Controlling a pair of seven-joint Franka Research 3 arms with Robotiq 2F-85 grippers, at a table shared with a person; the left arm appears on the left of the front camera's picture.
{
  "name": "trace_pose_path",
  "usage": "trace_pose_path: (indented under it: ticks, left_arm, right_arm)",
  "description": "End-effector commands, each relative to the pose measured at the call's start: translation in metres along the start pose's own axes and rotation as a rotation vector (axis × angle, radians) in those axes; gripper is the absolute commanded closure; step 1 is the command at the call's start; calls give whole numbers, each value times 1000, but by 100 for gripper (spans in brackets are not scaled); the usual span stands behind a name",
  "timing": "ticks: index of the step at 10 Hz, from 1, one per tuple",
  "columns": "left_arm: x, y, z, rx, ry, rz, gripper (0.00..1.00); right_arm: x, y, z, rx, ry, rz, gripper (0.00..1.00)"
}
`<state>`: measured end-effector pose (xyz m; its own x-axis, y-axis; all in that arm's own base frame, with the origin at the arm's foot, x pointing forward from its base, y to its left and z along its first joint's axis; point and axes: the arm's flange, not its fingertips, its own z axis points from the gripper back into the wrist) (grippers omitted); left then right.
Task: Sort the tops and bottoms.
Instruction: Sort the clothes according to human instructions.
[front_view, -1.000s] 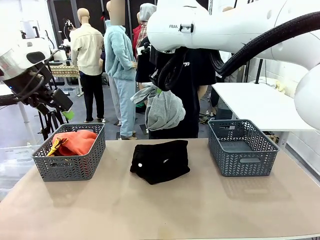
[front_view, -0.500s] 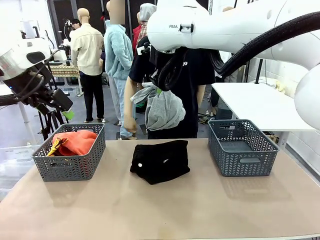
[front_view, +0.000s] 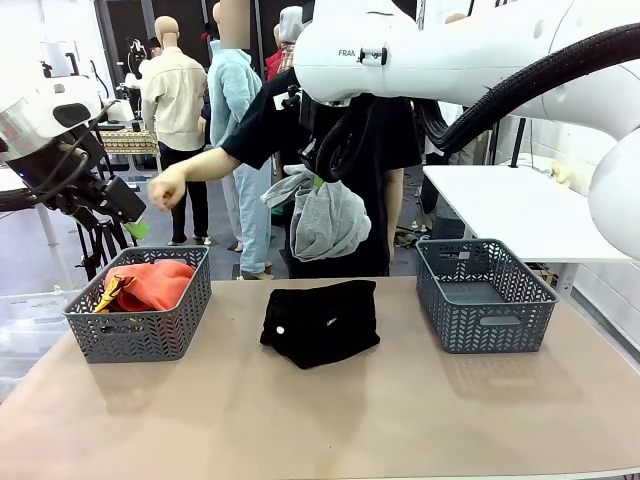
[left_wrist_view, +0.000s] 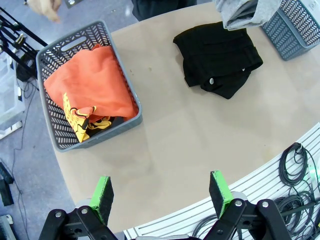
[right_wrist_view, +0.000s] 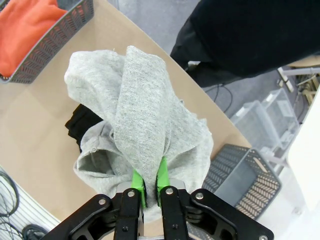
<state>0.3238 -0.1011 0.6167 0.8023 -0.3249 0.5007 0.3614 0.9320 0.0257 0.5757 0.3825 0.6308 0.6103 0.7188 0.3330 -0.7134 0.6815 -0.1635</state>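
A pale grey top hangs in the air above the table's middle, pinched by my right gripper, which is shut on its cloth. Below it a folded black bottom with a small white button lies on the table. The red-orange top with yellow patches lies in the left grey basket, also seen from above. My left gripper hangs open and bare, high over the table's near left edge, its arm standing left of that basket.
A second grey basket stands at the right with nothing in it. A person in a black shirt stands behind the table, one arm stretched out with a fist above the left basket. A white table lies behind at right.
The person's arm has swung out to the left, the hand rising from beside the hip to above the left basket. Both arms and the grey top have stayed put.
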Motion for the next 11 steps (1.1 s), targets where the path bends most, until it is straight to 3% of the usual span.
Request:
trace_pose_path:
  ticks: [1,11]
  left_arm:
    - [2,0,1,0,-1,3,0]
    - [2,0,1,0,-1,3,0]
  right_arm:
    - [1,0,4,-5,-15,0,100]
    - [1,0,4,-5,-15,0,100]
